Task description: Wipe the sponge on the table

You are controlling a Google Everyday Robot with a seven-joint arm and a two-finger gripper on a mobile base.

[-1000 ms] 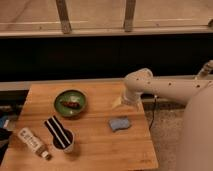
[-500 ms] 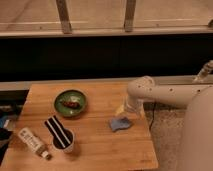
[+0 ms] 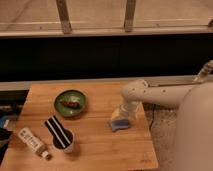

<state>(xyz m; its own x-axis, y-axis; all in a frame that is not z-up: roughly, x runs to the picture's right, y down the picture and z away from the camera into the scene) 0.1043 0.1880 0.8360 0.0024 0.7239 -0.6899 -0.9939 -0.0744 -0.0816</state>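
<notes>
The light-blue sponge (image 3: 119,124) lies on the wooden table (image 3: 95,145) near its right edge. My gripper (image 3: 123,114) hangs right over the sponge, coming down from the white arm on the right, and its tip reaches the sponge's upper side. The arm's body covers part of the sponge.
A green bowl (image 3: 71,103) with something dark and red in it stands at the table's back middle. A black-and-white striped cloth (image 3: 57,132) lies draped over a white cup at front left. A white bottle (image 3: 34,142) lies beside it near the left edge.
The arm has swung down and toward the front, bringing the gripper from behind the sponge to right on top of it. The sponge has stayed about where it was.
</notes>
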